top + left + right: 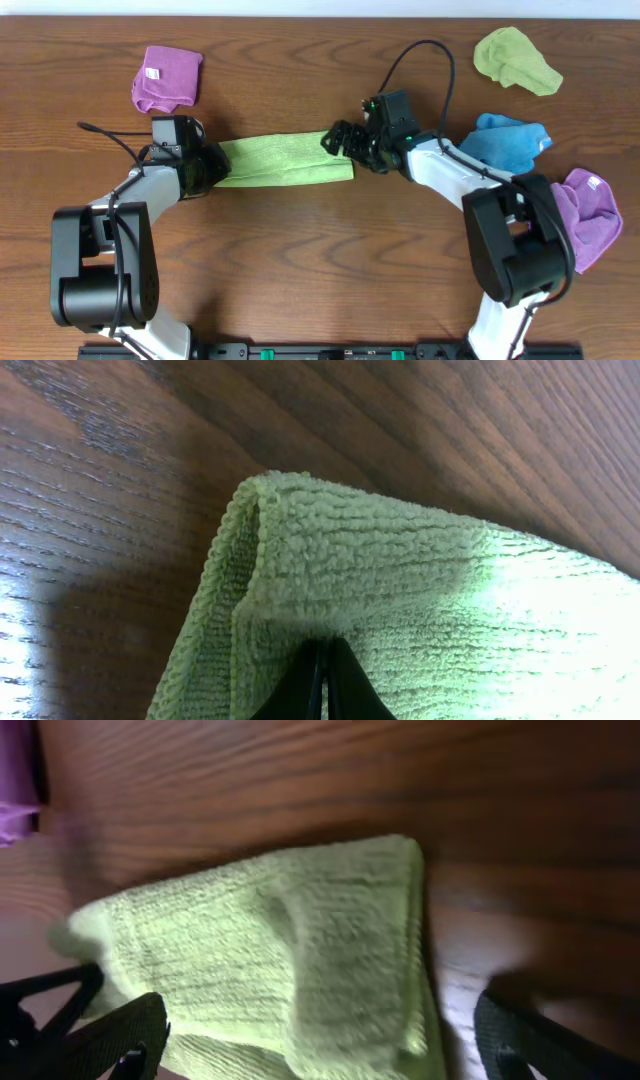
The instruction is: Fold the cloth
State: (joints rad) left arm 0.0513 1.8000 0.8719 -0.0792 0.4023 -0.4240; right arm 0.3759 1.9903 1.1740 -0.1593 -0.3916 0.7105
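The cloth is lime green and lies in the middle of the table as a long folded strip. My left gripper is at its left end. In the left wrist view the dark fingers are pressed together, pinching the layered cloth edge. My right gripper is over the strip's right end. In the right wrist view its jaws stand wide apart, with the folded end of the cloth lying between them, ungripped. That view is blurred.
A purple cloth lies crumpled at the back left. A duller green cloth sits at the back right. A blue cloth and another purple cloth lie beside the right arm.
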